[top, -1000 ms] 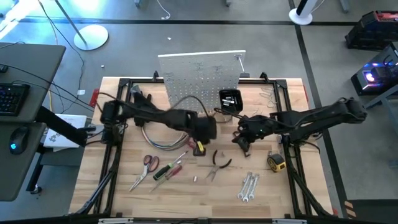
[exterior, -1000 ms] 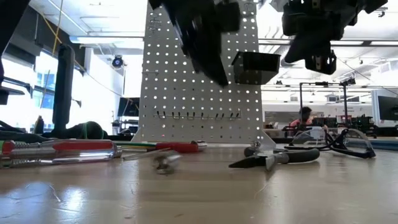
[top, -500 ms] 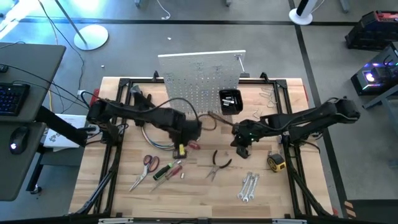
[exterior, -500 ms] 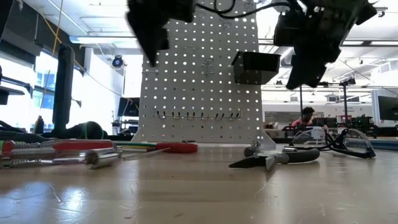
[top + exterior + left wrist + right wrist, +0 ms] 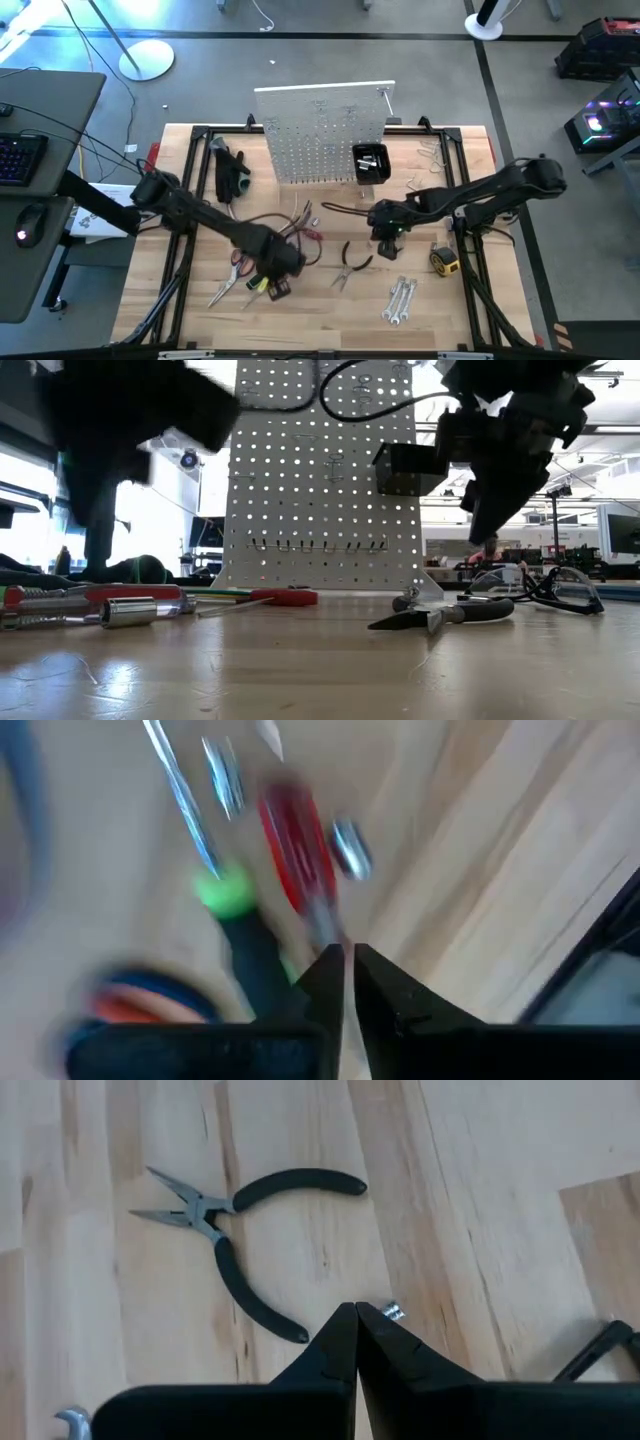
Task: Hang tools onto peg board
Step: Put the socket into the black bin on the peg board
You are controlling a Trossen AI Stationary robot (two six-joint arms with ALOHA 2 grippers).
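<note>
Left tool (image 5: pixel 277 287), clenched, hangs over the red-handled screwdriver (image 5: pixel 297 855) lying flat on the wooden surface (image 5: pixel 330 310); it should open before descending. Right tool (image 5: pixel 356 1342), clenched, hovers beside the black-handled pliers (image 5: pixel 235 1246).

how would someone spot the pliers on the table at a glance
Start at the white perforated peg board at the table's back edge and come forward past its small black bin. The black-handled needle-nose pliers lie there on bare wood, handles splayed.
</note>
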